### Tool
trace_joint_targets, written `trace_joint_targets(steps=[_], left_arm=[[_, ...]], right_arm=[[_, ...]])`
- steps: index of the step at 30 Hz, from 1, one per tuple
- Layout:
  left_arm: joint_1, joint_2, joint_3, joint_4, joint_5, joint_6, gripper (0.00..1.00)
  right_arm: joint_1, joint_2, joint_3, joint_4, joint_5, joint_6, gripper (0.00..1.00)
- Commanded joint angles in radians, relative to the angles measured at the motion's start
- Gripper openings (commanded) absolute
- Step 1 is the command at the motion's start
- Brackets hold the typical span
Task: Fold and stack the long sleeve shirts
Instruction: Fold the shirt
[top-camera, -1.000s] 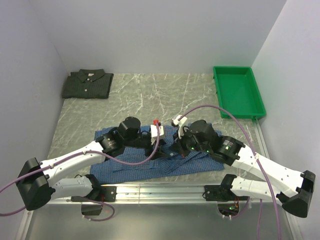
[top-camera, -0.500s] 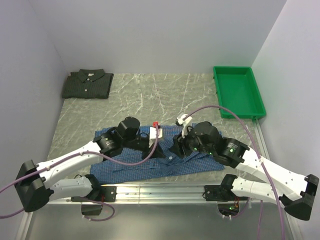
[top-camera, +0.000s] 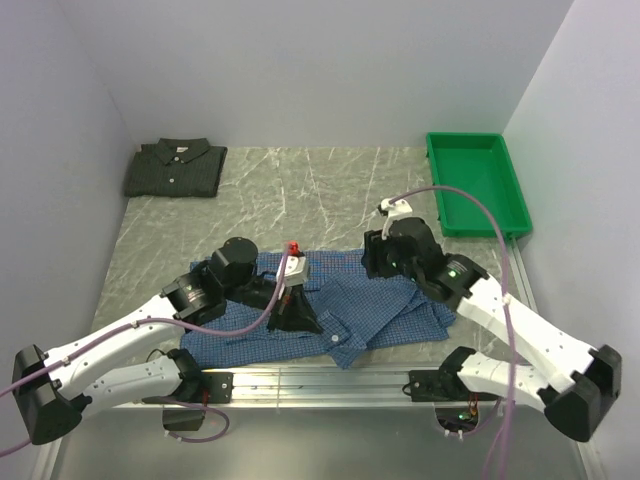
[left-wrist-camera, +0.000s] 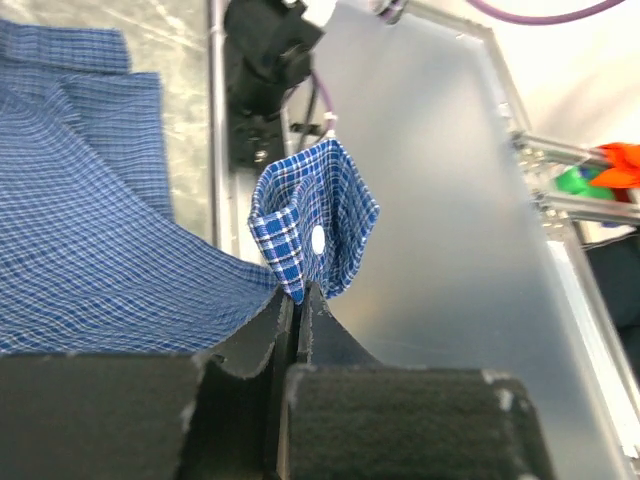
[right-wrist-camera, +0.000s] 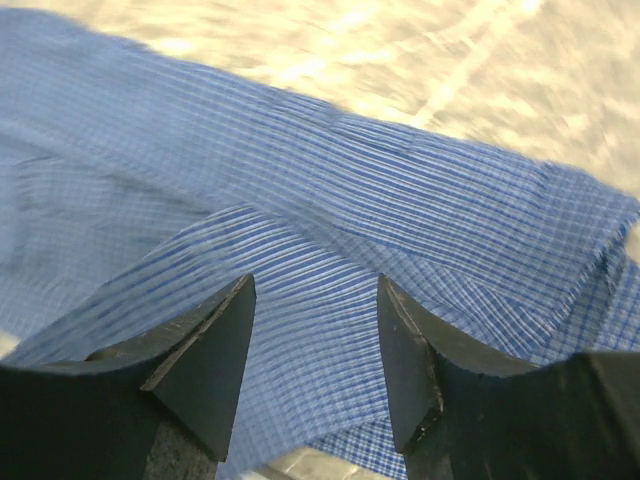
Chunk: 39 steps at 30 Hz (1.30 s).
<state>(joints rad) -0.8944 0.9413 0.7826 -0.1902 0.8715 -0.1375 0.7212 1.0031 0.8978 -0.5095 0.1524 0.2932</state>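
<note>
The blue shirt (top-camera: 385, 305) with a fine check lies crumpled along the near edge of the table. My left gripper (top-camera: 318, 326) is shut on one of its cuffs (left-wrist-camera: 315, 225), which shows a white button and stands up out of the jaws (left-wrist-camera: 298, 292) over the front rail. My right gripper (top-camera: 375, 262) hovers open over the shirt's far right part (right-wrist-camera: 330, 230), and nothing lies between its fingers (right-wrist-camera: 215, 350). The dark green-grey shirt (top-camera: 175, 168) lies folded, collar up, at the back left corner.
A green plastic tray (top-camera: 475, 185) stands at the back right against the wall. The marble-look table (top-camera: 300, 190) ends in a metal rail (top-camera: 320, 380) at the near edge, where both arm bases are bolted. Walls close in on the left, back and right.
My left gripper shut on the blue cuff and pulled it toward the near edge. My right gripper opened, let go of the shirt and drew back toward the far right.
</note>
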Motion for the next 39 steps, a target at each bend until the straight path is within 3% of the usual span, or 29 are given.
trace_joint_targets(steps=[1,14,26,32,39], left_arm=[[-0.006,-0.027,-0.022,0.132,0.09,-0.146,0.01],[-0.106,0.031,0.033,0.239,0.067,-0.306,0.01],[-0.258,0.177,0.168,0.255,0.026,-0.297,0.0],[-0.259,0.229,0.19,0.202,-0.153,-0.316,0.0],[-0.21,0.22,0.136,0.193,-0.501,-0.444,0.01]], right_arm=[[-0.06,0.077,0.003,0.014,0.036,0.058,0.58],[-0.137,0.413,-0.028,0.063,-0.125,0.063,0.49],[-0.135,0.502,0.041,-0.041,-0.202,0.021,0.44],[-0.137,0.379,0.027,-0.04,-0.172,0.044,0.46],[-0.137,0.212,0.023,-0.044,-0.048,0.08,0.48]])
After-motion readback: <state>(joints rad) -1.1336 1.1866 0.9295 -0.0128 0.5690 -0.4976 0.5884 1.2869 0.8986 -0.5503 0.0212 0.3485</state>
